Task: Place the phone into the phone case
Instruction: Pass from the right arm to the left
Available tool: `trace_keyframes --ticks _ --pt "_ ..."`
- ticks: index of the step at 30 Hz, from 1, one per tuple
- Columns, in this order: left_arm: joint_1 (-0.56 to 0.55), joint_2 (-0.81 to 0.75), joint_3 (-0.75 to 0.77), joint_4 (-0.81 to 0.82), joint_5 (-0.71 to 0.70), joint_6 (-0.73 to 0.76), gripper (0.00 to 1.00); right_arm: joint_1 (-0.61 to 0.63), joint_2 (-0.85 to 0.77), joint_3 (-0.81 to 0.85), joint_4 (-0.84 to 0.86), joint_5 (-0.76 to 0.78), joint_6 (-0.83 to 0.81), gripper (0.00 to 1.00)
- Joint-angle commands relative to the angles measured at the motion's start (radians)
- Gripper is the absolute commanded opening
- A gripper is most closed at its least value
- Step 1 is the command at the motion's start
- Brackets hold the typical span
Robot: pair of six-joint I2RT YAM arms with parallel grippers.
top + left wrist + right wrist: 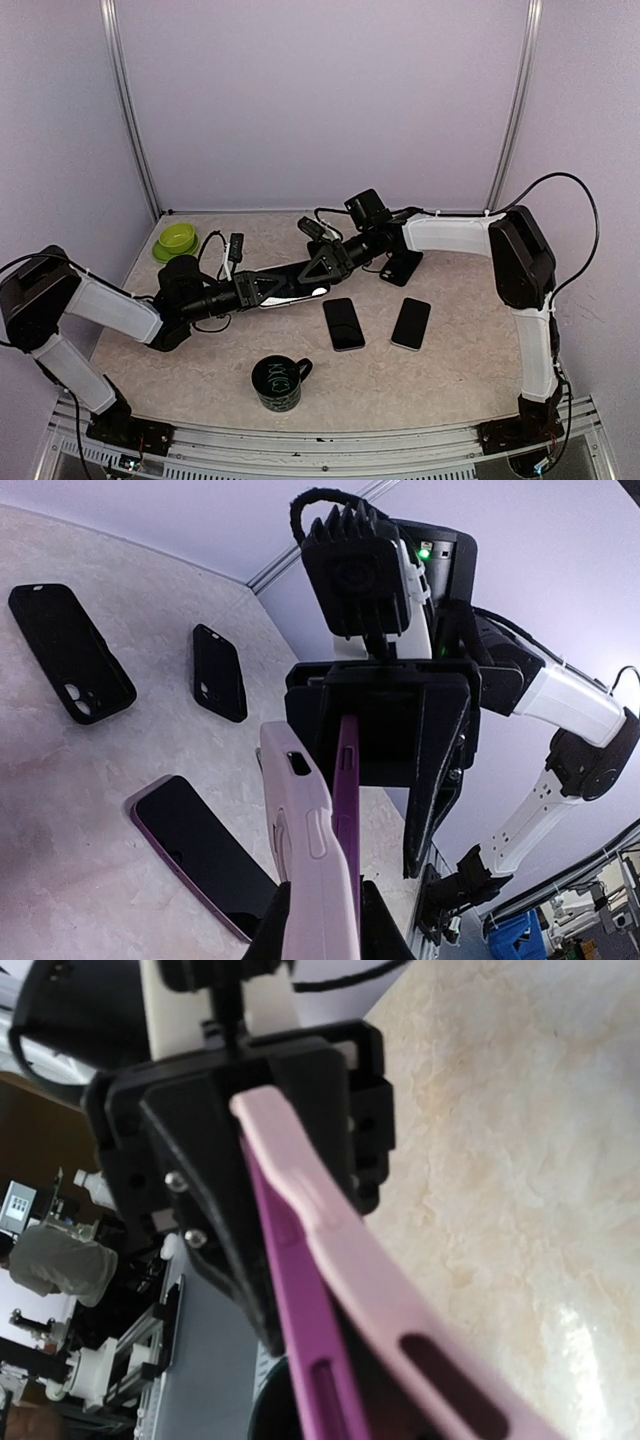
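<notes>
Above the middle of the table, my left gripper (300,283) is shut on the lower end of a pale pink phone case (305,860). A purple phone (348,800) stands edge-on tight against the case, between the same fingers. My right gripper (325,262) faces the left one at the phone's far end. Its jaws stand apart, and one black finger (432,800) hangs clear of the phone's side. In the right wrist view the pink case (340,1230) and the purple phone (300,1330) run side by side up into the left gripper.
A purple-rimmed phone (343,323) lies screen up just below the grippers. Two black cases (411,323) (400,266) lie behind it. A black mug (280,383) stands near the front edge and a green bowl (176,240) at the back left.
</notes>
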State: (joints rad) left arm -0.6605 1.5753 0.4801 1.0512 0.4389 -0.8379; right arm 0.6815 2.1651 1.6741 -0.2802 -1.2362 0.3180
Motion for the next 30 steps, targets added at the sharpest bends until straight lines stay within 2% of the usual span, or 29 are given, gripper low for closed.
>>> trace_keyframes --ticks 1,10,19,30 --pt "-0.062 -0.085 0.043 -0.046 0.023 0.086 0.0 -0.017 -0.046 -0.01 -0.028 0.082 -0.029 0.42" --pt "-0.118 -0.211 0.069 -0.192 -0.054 0.141 0.0 0.0 -0.049 -0.003 0.04 0.037 0.023 0.46" --pt "-0.16 -0.329 0.045 -0.283 -0.111 0.183 0.0 0.026 -0.066 0.041 0.003 0.049 -0.011 0.47" --pt "-0.182 -0.44 0.036 -0.384 -0.158 0.225 0.0 0.039 -0.16 -0.019 -0.075 0.111 -0.091 0.48"
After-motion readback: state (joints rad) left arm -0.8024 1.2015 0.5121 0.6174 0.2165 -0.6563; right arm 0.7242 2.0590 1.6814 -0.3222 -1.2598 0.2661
